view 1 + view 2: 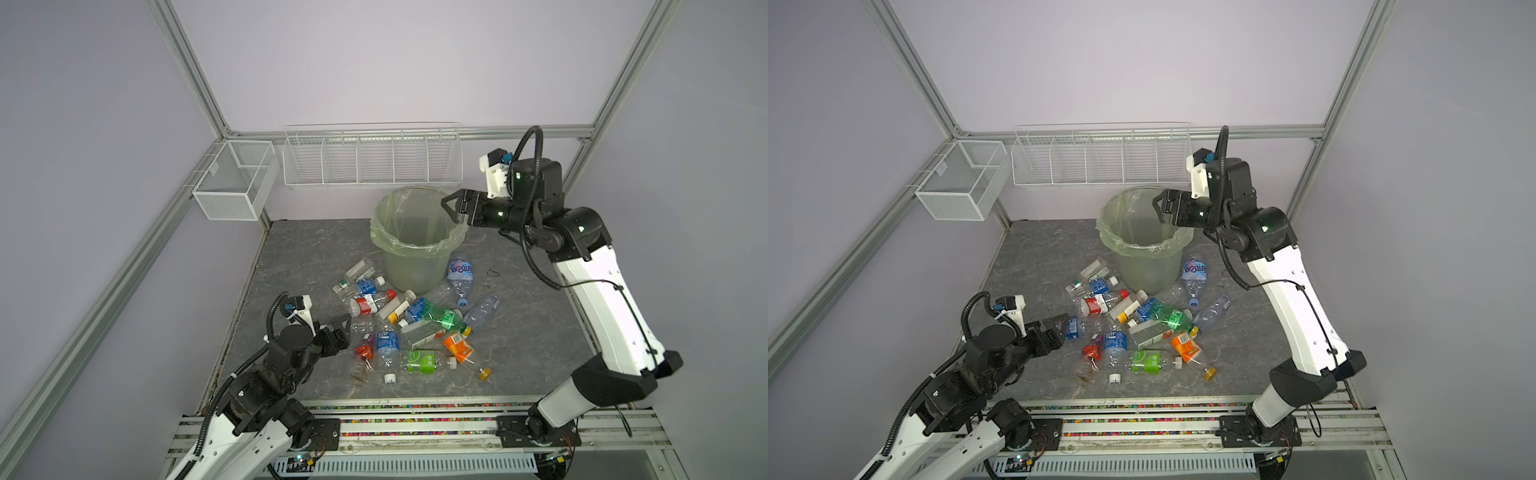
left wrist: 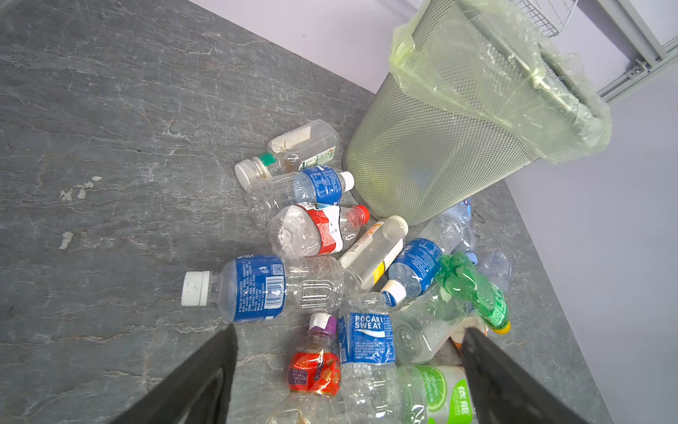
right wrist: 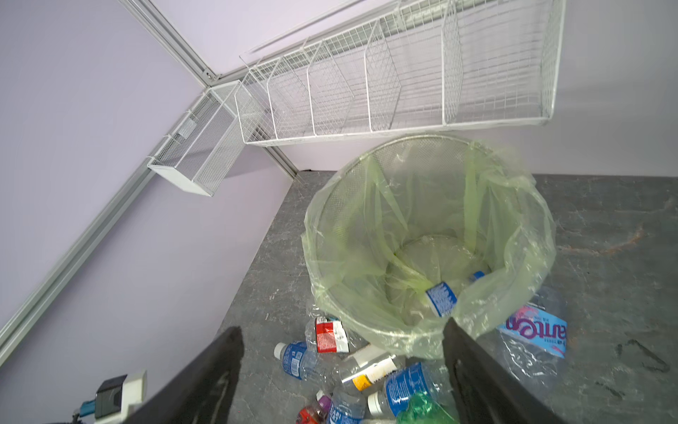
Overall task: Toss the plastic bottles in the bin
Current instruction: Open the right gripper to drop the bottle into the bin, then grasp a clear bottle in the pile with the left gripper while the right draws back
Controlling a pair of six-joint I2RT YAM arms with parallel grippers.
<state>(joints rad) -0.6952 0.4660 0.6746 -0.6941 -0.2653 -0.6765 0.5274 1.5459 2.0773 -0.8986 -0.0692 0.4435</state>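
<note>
The bin, pale green with a thin bag, stands at the back of the grey table. Inside it lies one blue-labelled bottle. Several plastic bottles lie scattered in front of it, among them a green-tinted one and an orange-labelled one. My right gripper hangs open and empty over the bin's right rim. My left gripper is open, low at the pile's left edge, above a Pocari Sweat bottle and a red-labelled bottle.
White wire baskets hang on the back wall and a mesh basket on the left frame. The Pocari Sweat bottle's white cap points toward the front. The arms' rail runs along the table's front edge.
</note>
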